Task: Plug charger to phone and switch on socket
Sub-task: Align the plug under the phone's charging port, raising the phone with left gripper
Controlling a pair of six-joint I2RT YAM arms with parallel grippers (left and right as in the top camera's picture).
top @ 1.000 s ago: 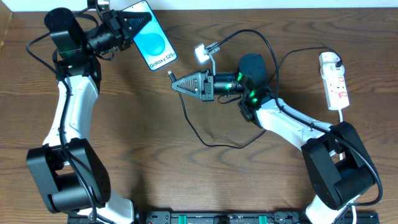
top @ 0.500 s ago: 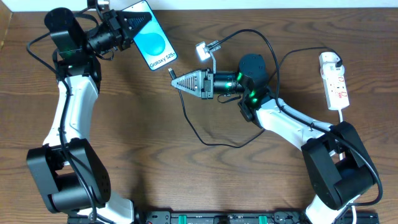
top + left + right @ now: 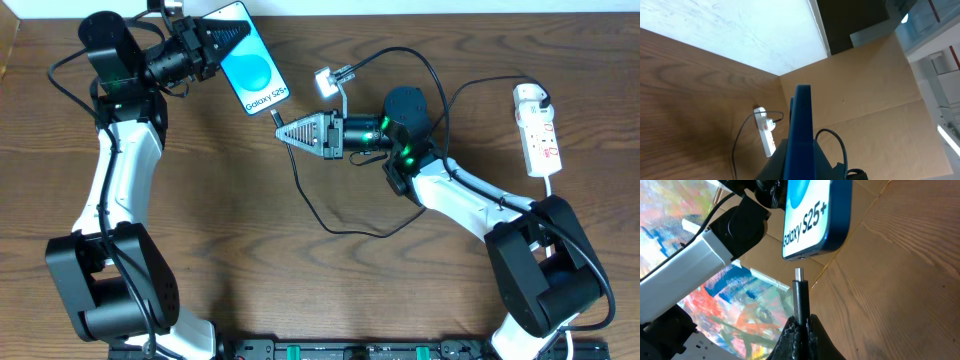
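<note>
My left gripper [image 3: 222, 42] is shut on the phone [image 3: 254, 72], holding it above the table at the back left with its blue screen up and its lower end toward the right arm. In the left wrist view the phone [image 3: 801, 130] rises edge-on from between the jaws. My right gripper [image 3: 281, 132] is shut on the charger's black connector [image 3: 799, 297], whose metal tip points at the phone's bottom edge [image 3: 812, 252] with a small gap between them. The black cable [image 3: 310, 205] loops across the table. The socket [image 3: 537, 130], a white power strip, lies at the far right.
A white device [image 3: 325, 84] with a cable sits on a bracket fixed to the right gripper. The strip's white cord [image 3: 553, 186] runs down past the right arm's base. The socket also shows small in the left wrist view [image 3: 766, 132], beside brown cardboard.
The left gripper has moved the phone a little to the right, toward the connector. The right gripper has held its place over the last half second.
</note>
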